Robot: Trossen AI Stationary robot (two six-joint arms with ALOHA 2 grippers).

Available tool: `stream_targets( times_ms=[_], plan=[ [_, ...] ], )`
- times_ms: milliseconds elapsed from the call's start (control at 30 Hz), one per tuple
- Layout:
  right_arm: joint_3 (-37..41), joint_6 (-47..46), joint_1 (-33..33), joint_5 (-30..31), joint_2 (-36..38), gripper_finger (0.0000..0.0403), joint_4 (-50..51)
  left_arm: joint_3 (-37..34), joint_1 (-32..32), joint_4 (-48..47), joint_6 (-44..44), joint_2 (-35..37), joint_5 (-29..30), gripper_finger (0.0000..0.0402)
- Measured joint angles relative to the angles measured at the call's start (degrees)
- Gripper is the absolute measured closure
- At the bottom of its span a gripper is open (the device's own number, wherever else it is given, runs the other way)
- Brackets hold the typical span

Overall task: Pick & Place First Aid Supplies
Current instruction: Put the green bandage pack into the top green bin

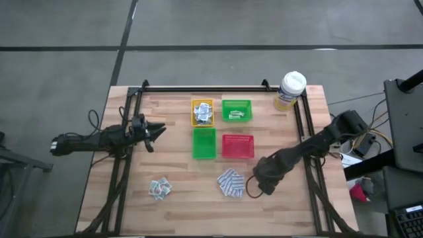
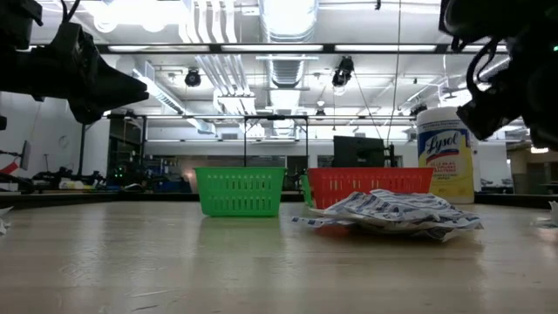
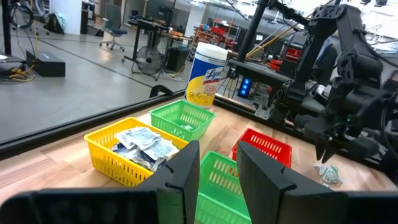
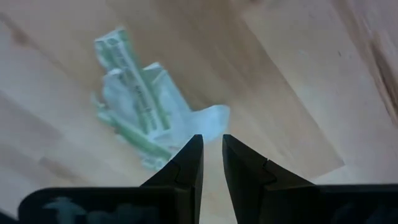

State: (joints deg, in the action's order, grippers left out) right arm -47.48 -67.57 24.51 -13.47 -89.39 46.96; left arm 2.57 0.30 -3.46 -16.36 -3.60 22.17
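A small heap of pale green strips and white sachets point(image 4: 143, 112) lies on the wooden table, just beyond my right gripper point(image 4: 212, 146). That gripper points down above the heap point(image 3: 328, 174), its fingers a narrow gap apart with nothing between them. A pile of blue-and-white pads point(image 1: 231, 183) lies to its left, and another small pile of packets point(image 1: 159, 188) lies near the front left. My left gripper point(image 3: 217, 165) waits level at the table's left, open and holding nothing. The yellow tray point(image 1: 202, 112) holds white sachets.
Four small trays stand mid-table: the yellow one, a far green tray point(image 1: 236, 110) with a few strips, a near green tray point(image 1: 204, 143) and a red tray point(image 1: 238, 146). A yellow canister with a white lid point(image 1: 289, 90) stands at the far right corner. A black frame point(image 1: 198, 88) borders the table.
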Motion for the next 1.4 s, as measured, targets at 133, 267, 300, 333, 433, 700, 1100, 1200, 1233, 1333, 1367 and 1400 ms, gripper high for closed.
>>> stream_targets(
  times_ms=[133, 267, 300, 333, 433, 700, 1100, 1200, 1233, 1333, 1367, 1400],
  plan=[
    [0.00, 0.14, 0.00, 0.13, -2.66, 0.0342, -0.04, 0.00, 0.00, 0.00, 0.00, 0.00, 0.00, 0.0293],
    [-0.07, 0.24, 0.00, 0.23, -4.53, 0.0343, 0.02, 0.00, 0.00, 0.00, 0.02, 0.00, 0.00, 0.0293],
    [-0.13, 0.25, 0.00, 0.30, -4.68, 0.0344, 0.01, 0.00, 0.00, 0.00, 0.02, 0.00, 0.00, 0.0293],
    [-0.14, 0.34, 0.00, 0.33, -4.89, 0.0345, 0.01, 0.00, 0.00, 0.00, 0.02, 0.00, 0.00, 0.0293],
    [-0.17, 0.52, 0.00, 0.87, -4.90, 0.0349, 0.17, 0.00, 0.00, 0.00, 0.00, 0.00, 0.00, 0.0293],
    [0.02, -0.80, -0.09, 6.06, -2.58, 0.0351, 1.32, 0.00, 0.00, 0.00, -0.04, 0.00, 0.00, 0.0293],
    [0.01, 1.62, -0.15, 9.19, -1.86, 0.0351, 4.70, 0.00, 0.00, 0.02, -0.09, 0.00, -0.02, 0.0293],
    [-0.20, 3.38, -0.15, 9.18, -0.89, 0.0351, 4.72, 0.00, 0.00, 0.02, -0.11, 0.00, -0.02, 0.0293],
    [-0.27, 3.49, -0.15, 9.18, -0.53, 0.0351, 4.73, 0.00, 0.00, 0.02, -0.11, 0.00, -0.02, 0.0293],
    [-0.28, 3.40, -0.15, 9.18, 1.19, 0.0351, 4.73, 0.00, 0.00, 0.02, -0.11, 0.00, -0.02, 0.0293],
    [-0.28, 3.32, -0.15, 9.18, 2.05, 0.0351, 4.72, 0.00, 0.00, 0.02, -0.08, 0.00, -0.02, 0.0293],
    [-0.28, 3.32, -0.15, 9.18, 2.82, 0.0351, 4.68, 0.00, 0.00, 0.02, -0.04, 0.00, 0.00, 0.0293]
  ],
)
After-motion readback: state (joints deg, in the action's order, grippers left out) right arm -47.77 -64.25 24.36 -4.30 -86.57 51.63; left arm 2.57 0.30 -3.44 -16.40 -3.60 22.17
